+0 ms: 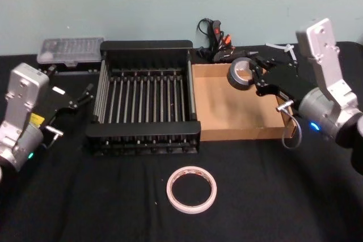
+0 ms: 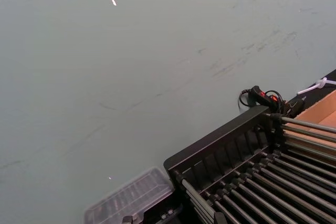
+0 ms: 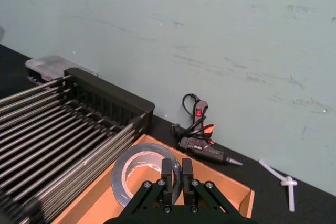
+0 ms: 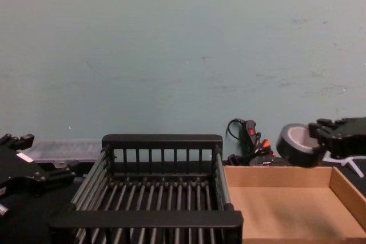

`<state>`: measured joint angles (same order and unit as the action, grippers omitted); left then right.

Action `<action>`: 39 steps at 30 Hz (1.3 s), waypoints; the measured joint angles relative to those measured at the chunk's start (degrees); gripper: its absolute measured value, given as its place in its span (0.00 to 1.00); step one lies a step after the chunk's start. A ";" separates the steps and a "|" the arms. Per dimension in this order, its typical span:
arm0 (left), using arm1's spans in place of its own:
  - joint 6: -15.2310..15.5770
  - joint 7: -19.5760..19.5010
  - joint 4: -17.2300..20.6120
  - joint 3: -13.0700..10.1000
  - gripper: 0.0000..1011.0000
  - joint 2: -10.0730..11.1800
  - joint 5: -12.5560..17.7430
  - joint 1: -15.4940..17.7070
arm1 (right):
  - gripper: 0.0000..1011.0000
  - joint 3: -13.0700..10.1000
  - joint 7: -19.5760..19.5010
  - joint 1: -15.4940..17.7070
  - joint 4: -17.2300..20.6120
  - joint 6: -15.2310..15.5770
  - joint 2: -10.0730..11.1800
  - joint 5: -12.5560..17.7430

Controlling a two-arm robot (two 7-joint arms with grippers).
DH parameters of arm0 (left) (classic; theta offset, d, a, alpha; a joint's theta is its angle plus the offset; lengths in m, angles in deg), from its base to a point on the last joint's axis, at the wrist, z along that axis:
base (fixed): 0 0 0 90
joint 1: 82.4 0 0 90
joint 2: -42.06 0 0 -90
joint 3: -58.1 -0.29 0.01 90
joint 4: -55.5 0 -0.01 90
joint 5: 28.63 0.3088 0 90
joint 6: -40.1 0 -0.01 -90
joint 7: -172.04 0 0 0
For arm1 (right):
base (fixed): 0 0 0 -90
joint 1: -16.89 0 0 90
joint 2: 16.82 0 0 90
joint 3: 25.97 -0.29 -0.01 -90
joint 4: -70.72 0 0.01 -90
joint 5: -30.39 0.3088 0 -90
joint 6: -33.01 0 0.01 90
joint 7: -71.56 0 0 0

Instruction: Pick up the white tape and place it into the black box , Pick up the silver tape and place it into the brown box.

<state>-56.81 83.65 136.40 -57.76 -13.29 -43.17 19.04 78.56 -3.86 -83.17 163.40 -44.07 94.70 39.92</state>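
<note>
The silver tape [image 1: 241, 73] hangs above the far end of the brown box [image 1: 238, 132], standing on edge. My right gripper [image 1: 256, 77] is shut on its wall. In the right wrist view the fingers [image 3: 168, 174] pinch the silver tape [image 3: 137, 167] over the cardboard floor. From the chest the silver tape [image 4: 295, 143] is above the brown box's rim [image 4: 274, 169]. The white tape [image 1: 191, 189] lies flat on the black cloth in front of the black box [image 1: 144, 130]. My left gripper [image 1: 81, 97] rests open to the left of the black box.
A glue gun [image 1: 218, 41] and a white plastic strip [image 1: 283, 48] lie behind the brown box. A clear plastic case [image 1: 71, 51] sits behind the black box at the left. A pale green wall closes off the back.
</note>
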 joint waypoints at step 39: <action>0.00 0.00 0.00 0.00 0.99 0.00 0.00 0.00 | 0.11 3.25 -1.29 -11.75 -21.88 0.66 -8.32 -9.97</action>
<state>-56.80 83.66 136.40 -57.76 -13.29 -43.17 19.04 81.81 -5.14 -94.93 141.52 -43.41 86.38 29.95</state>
